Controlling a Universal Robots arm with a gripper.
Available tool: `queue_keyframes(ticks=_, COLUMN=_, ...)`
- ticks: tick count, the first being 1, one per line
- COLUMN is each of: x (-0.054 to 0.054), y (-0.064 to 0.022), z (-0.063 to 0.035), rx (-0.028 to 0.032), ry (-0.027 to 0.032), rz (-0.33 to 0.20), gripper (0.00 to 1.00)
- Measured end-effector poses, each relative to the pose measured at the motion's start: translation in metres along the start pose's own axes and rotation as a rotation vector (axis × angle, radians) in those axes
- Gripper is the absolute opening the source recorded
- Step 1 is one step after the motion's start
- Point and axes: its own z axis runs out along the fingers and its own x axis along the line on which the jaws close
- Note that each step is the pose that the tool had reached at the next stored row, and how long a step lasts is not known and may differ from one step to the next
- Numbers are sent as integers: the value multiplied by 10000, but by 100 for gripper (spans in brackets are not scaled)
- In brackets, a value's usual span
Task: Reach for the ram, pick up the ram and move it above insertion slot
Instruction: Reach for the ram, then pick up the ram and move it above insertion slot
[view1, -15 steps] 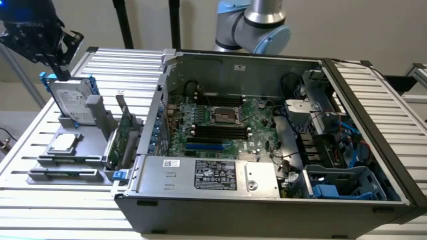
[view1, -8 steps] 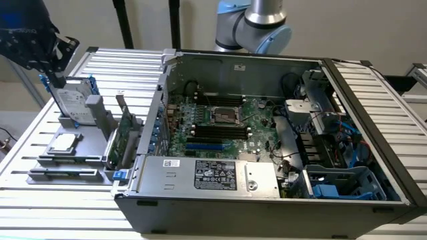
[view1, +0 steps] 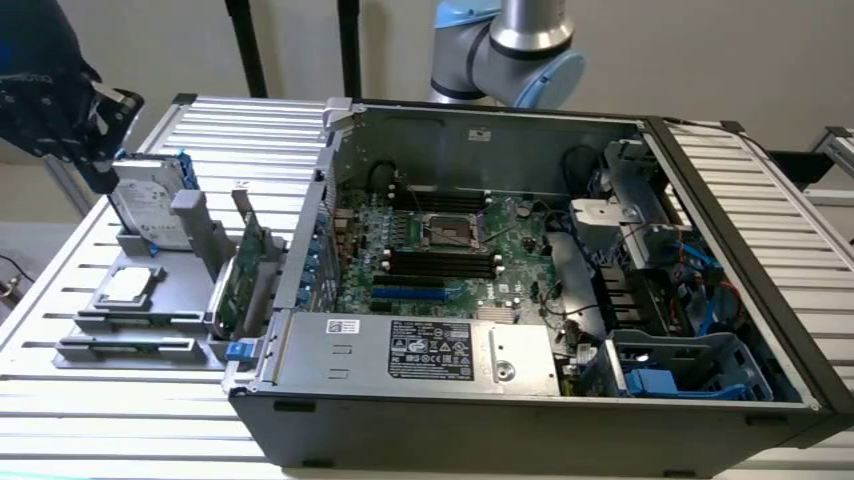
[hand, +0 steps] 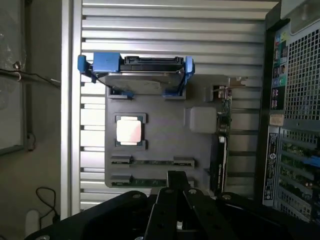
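Claw (hand: 175, 176) pressed together, empty, hangs over the ram (hand: 135, 182) in a grey holder (hand: 165, 140) near the counter (view1: 80, 420) edge. Reach should likely end mid-stick, squared across its thin faces.

Ribbed silver metal counter (view1: 134, 425) of long parallel slats, open dark computer case (view1: 534, 425) lying on its side across the counter's middle, flat grey parts tray (hand: 165, 140) just beside the case, toward the counter's edge at the exterior view's left
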Motion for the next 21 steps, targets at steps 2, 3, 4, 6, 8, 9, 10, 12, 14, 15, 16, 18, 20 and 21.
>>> queue_keyframes(ticks=2, x=30, y=-63, z=0, rx=0, ry=0, rz=0, gripper=11)
queue_keyframes(ticks=3, x=47, y=-90, z=-1, rx=0, ry=1, rz=0, gripper=11)
queue_keyframes(ticks=4, x=63, y=-116, z=0, rx=0, ry=0, rz=-1, gripper=11)
queue_keyframes(ticks=6, x=99, y=-172, z=0, rx=0, ry=0, rz=0, gripper=11)
queue_keyframes(ticks=8, x=131, y=-231, z=-1, rx=0, ry=0, rz=0, gripper=11)
queue_keyframes(ticks=9, x=144, y=-260, z=0, rx=0, ry=-1, rz=-1, gripper=11)
queue_keyframes(ticks=10, x=156, y=-286, z=-1, rx=0, ry=0, rz=0, gripper=11)
queue_keyframes(ticks=12, x=171, y=-329, z=0, rx=0, ry=-1, rz=0, gripper=11)
queue_keyframes(ticks=14, x=171, y=-345, z=-1, rx=1, ry=1, rz=0, gripper=11)
queue_keyframes(ticks=15, x=172, y=-346, z=-1, rx=1, ry=1, rz=-1, gripper=11)
queue_keyframes(ticks=16, x=173, y=-346, z=-1, rx=0, ry=1, rz=-26, gripper=11)
queue_keyframes(ticks=18, x=175, y=-347, z=0, rx=-2, ry=15, rz=-225, gripper=11)
queue_keyframes(ticks=20, x=177, y=-348, z=0, rx=-1, ry=38, rz=-500, gripper=11)
queue_keyframes(ticks=21, x=177, y=-348, z=0, rx=-1, ry=49, rz=-668, gripper=11)
